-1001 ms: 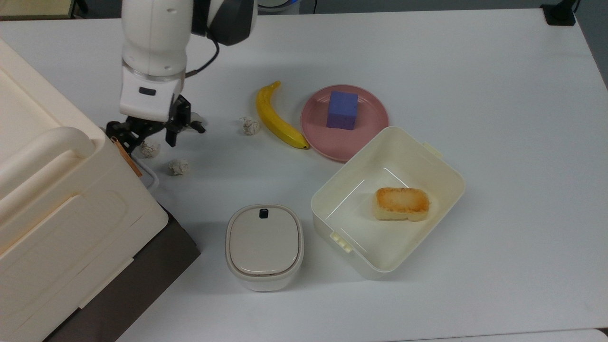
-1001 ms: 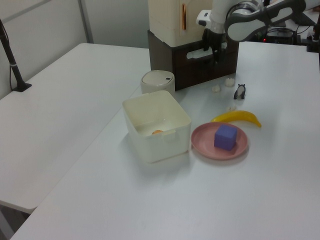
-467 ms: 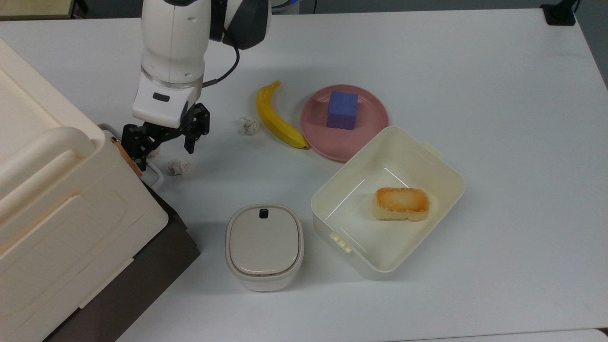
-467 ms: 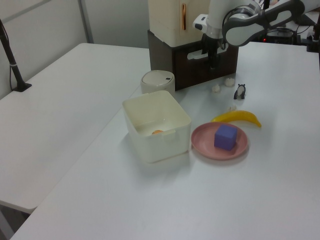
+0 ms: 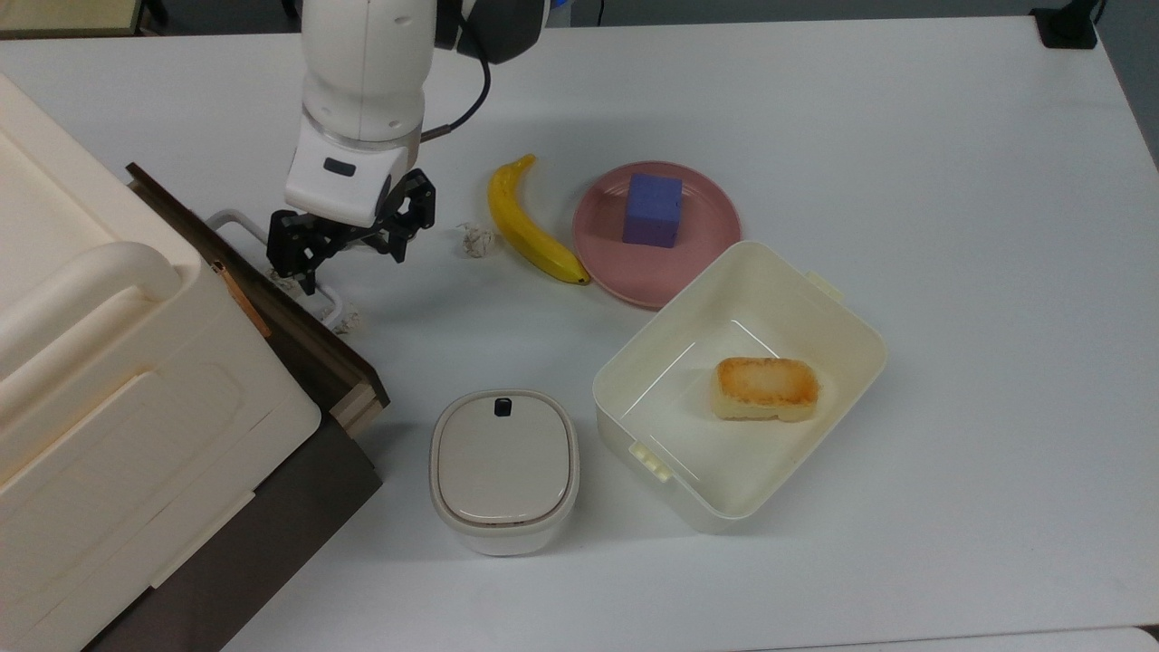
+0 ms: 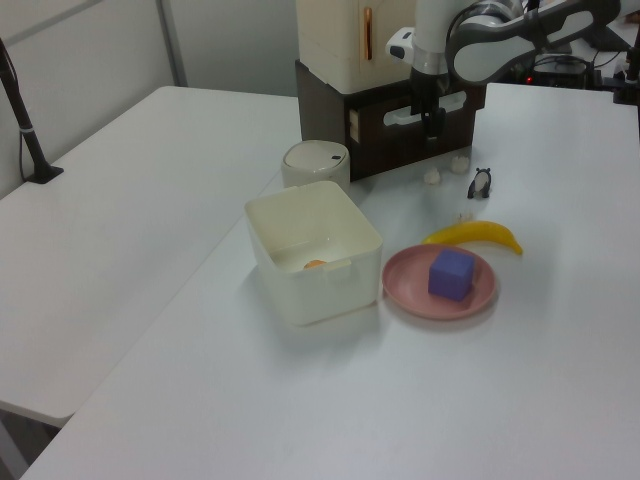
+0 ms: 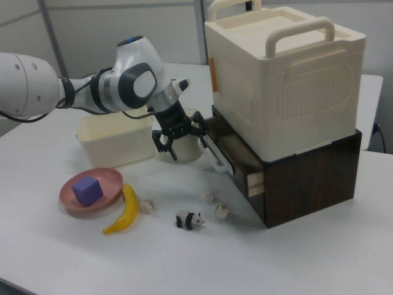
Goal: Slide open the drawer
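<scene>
The arm's gripper hangs at the white handle of the drawer, fingers spread apart. In the top view one finger reaches down inside the handle's loop; the other stands free over the table. It looks hooked rather than clamped.

The drawer sits at the bottom of a dark cabinet under a cream bin, at the top view's left edge. It stands partly out. Its brown front is clear of the cabinet face, and a strip of tan side wall shows in the right view.

The pull appears to be under way, with most of the travel yet to do. The next move calls for a straight draw away from the cabinet, square to the drawer front, so the finger does not slip off the loop and the drawer does not jam. Paper balls and a toy panda lie on the table just ahead of the drawer and could be pushed along.

The arm enters from the top view's upper edge and from the right view's left. Its wrist points steeply down and tips toward the cabinet, and the gripper's spread runs roughly across the handle. In the left view the gripper hangs in front of the drawer face.

A banana, a pink plate with a blue cube, an open container and a lidded pot lie well apart from the pull.
</scene>
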You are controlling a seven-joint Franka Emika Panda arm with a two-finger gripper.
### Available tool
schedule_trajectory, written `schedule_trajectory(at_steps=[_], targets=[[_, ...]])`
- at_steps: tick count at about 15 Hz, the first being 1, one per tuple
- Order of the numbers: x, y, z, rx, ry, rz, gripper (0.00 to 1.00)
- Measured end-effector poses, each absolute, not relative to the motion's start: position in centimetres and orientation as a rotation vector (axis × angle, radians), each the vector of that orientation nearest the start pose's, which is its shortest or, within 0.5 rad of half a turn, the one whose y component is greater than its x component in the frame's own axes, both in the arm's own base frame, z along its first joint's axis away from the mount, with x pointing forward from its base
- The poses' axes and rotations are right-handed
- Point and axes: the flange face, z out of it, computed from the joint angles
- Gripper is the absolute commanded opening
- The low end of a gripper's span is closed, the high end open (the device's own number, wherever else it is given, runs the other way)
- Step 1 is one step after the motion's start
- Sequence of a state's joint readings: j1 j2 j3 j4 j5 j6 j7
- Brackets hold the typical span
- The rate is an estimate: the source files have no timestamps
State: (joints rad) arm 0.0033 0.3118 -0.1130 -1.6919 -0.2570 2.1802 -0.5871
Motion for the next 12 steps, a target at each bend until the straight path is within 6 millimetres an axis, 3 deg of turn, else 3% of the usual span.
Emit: schedule_trajectory(at_steps=[8,12], targets=[[61.8,-3.6,45.9,-3.165,-0.962,0.239,1.0],[61.2,-3.1,47.2,-3.131,-0.909,0.21,1.0]])
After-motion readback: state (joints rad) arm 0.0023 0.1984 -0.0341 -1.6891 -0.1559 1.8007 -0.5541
